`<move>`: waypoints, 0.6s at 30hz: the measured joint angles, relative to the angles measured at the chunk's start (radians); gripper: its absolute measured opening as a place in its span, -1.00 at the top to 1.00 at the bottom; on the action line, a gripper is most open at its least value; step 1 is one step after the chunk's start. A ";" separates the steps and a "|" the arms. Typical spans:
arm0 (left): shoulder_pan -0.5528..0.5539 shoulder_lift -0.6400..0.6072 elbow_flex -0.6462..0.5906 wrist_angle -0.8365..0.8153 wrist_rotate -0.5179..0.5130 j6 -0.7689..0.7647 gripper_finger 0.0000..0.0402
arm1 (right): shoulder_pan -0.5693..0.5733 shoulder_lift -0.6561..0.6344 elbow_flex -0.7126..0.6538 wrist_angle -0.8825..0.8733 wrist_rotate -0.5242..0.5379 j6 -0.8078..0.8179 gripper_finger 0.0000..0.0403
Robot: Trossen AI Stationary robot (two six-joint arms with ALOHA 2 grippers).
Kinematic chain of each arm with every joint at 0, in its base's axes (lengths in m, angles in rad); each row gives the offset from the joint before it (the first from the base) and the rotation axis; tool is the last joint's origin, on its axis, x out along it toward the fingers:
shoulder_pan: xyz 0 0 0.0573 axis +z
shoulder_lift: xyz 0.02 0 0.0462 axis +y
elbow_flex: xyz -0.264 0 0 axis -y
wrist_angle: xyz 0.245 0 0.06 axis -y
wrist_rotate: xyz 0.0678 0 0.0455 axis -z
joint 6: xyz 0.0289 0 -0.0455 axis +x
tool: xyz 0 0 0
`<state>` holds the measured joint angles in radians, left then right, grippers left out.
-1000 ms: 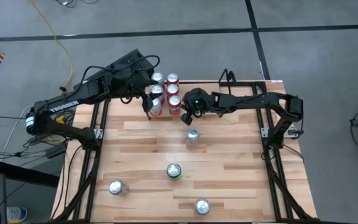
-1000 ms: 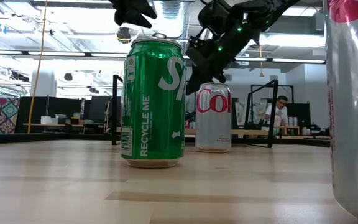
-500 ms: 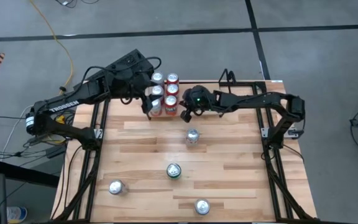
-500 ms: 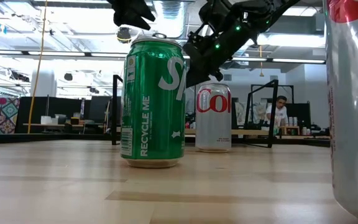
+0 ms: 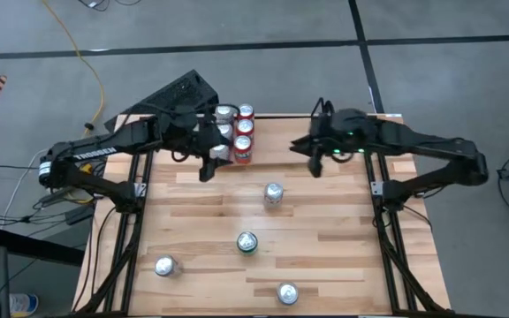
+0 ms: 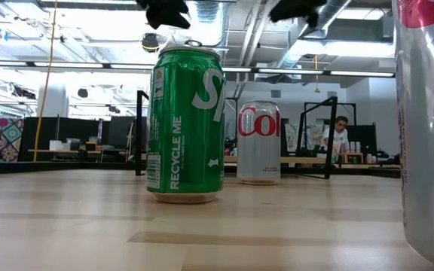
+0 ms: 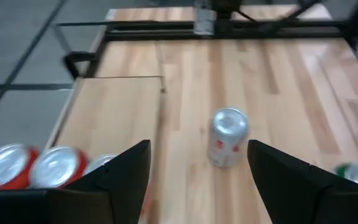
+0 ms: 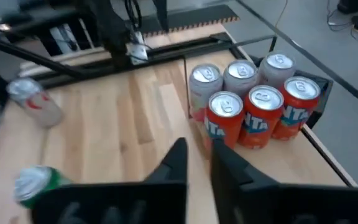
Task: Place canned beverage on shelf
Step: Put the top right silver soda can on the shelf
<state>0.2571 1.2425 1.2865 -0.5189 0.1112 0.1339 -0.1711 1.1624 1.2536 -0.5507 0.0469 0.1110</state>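
Your right gripper (image 5: 314, 164) hangs beside the low black wire shelf with a pale wood floor (image 7: 117, 112). Its fingers are close together and hold nothing. Draw it back, and bring your left gripper down over the silver can with red letters (image 5: 274, 193), the loose can nearest the shelf. Grip its middle and keep it upright. Do not bump the six cans (image 8: 253, 106) standing on the shelf. Your left gripper (image 5: 207, 168) is moving at the shelf's front, fingers wide and empty. The pale wood plank table (image 5: 325, 230) is flat, with grey floor (image 5: 237, 26) around it.
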 joint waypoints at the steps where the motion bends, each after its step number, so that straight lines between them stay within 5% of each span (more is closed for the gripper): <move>1: -0.012 0.012 0.000 0.011 0.007 0.009 -0.27 | 0.017 -0.026 0.000 -0.011 0.005 0.016 0.66; 11: -0.104 0.196 0.000 0.252 -0.048 0.067 -0.52 | 0.184 -0.152 -0.002 -0.022 0.195 0.078 -0.21; 18: -0.139 0.358 0.042 0.356 -0.067 0.035 -0.63 | 0.246 -0.162 -0.002 -0.028 0.220 0.091 -0.37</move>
<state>0.1184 1.6001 1.3288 -0.1633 0.0446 0.1686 0.0746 1.0002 1.2518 -0.5791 0.2672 0.2024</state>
